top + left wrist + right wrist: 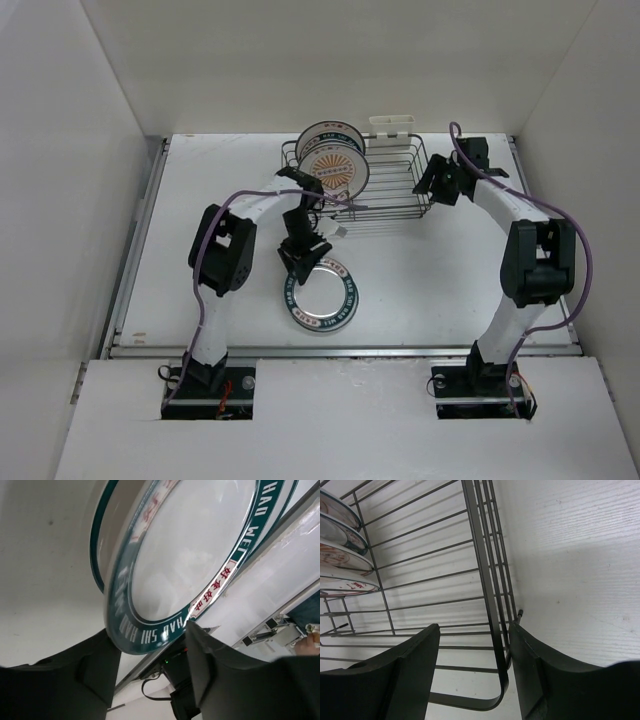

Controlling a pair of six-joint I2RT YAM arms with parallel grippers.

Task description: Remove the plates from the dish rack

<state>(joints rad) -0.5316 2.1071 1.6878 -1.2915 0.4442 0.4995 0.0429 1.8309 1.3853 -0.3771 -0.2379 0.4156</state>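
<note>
Teal-ring plate [320, 292] seems set on bench [450, 290], left gripper [303, 258] spread astride rim; right gripper [474, 630] spread astride dish rack [395, 190] wire; next: lift clear

Plate [336, 302] white with teal ring, rack [396, 190] dark.

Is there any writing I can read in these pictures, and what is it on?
"HAO SHI HAO": white letters on the dark ring of the teal-ringed plate, left wrist view.
"HAO WE": same ring, cut off by the picture's edge.
Red Chinese characters in a pale panel on that ring: "好食好味".
Lettering on the racked plates in the dish rack: too small to read.
</note>
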